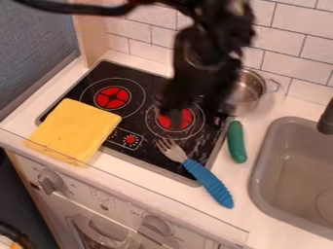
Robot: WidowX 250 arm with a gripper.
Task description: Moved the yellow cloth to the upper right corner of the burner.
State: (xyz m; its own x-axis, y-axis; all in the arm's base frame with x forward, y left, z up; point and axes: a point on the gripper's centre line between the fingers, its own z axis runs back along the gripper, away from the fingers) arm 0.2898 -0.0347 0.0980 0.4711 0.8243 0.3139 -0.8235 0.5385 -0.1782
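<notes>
Nearest me are the oven knobs, and just behind them the yellow cloth lies flat over the stove's front left corner, its near edge out on the pale counter. I'd call this the reach before the pick-up, with the whole carry left to do. A good grab would pinch the cloth a little in from its edge, pressing just enough to gather a fold; too shallow and it slips out, too hard and it skids on the smooth top.

To the right, the blue-handled fork rests half on the stove, and the green cucumber sits just beside it. Once held, the cloth probably needs lifting until its hanging corners clear the fork. Farther in are 2 red burners; the gripper hangs over the right 1, well apart from the cloth. Its jaws stand wide open. At the back, the metal pot sits close to the far right corner, so I'd lower the cloth slowly there, short of the rim.
</notes>
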